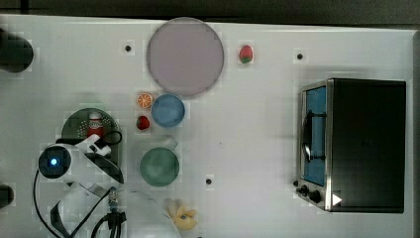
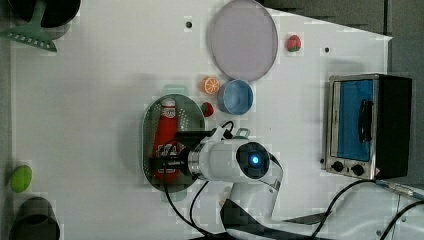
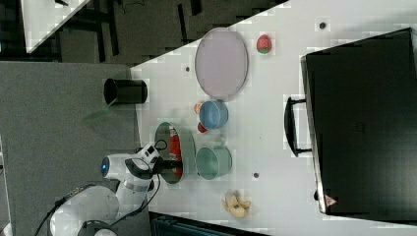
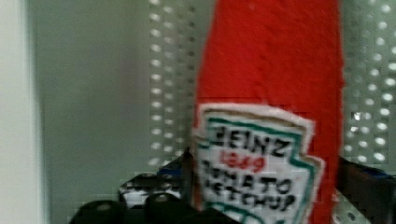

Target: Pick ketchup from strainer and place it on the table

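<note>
ketchup (image 2: 166, 141) lying lengthwise in strainer (image 2: 150, 116), not yet lifted. gripper (image 2: 167, 162) lowered over label end, jaws astride bottle, apparently closing on it; firm grasp uncertain. remaining: lift, carry, set on bench (image 2: 100, 75).

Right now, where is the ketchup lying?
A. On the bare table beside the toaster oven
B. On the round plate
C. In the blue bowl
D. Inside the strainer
D. In the left view the ketchup lies lengthwise inside the strainer, with the end effector over its labelled end; the wrist view shows the perforated floor beneath it.
</note>
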